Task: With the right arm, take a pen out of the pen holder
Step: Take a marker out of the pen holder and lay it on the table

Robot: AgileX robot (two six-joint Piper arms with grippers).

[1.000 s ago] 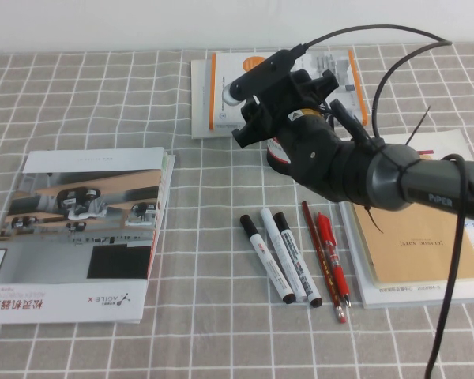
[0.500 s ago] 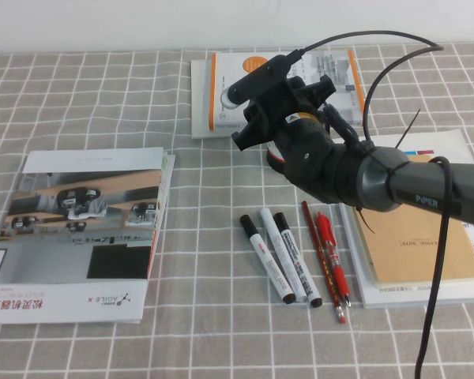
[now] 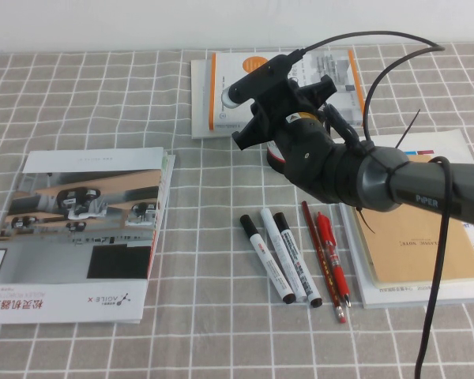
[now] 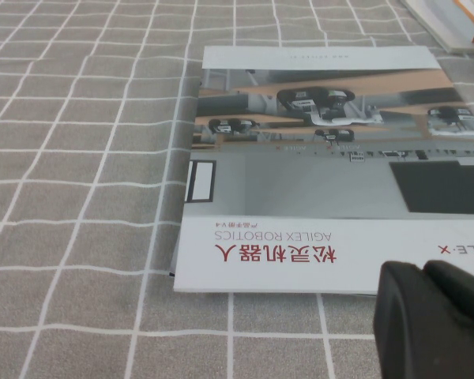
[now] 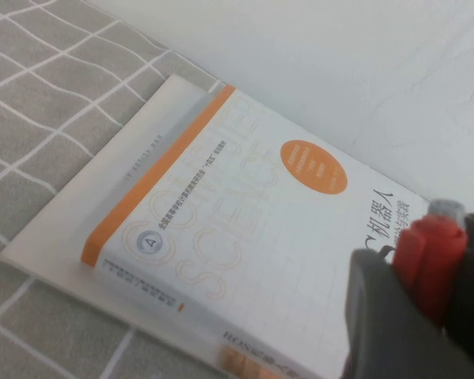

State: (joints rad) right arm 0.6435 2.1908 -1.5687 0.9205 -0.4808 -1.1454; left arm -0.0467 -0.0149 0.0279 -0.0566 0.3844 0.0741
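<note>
now our right gripper (image 5: 417,272), beside the orange-edged book (image 5: 221,229), clamps a red pen (image 5: 428,241) with a grey tip; left gripper (image 4: 428,278) hangs in front of the booklet (image 4: 316,181), we cannot tell its state

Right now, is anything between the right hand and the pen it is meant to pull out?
Nothing visible does. The right hand, over the pen holder, has a red pen between its fingers. The left hand is parked in front of the brochure.
</note>
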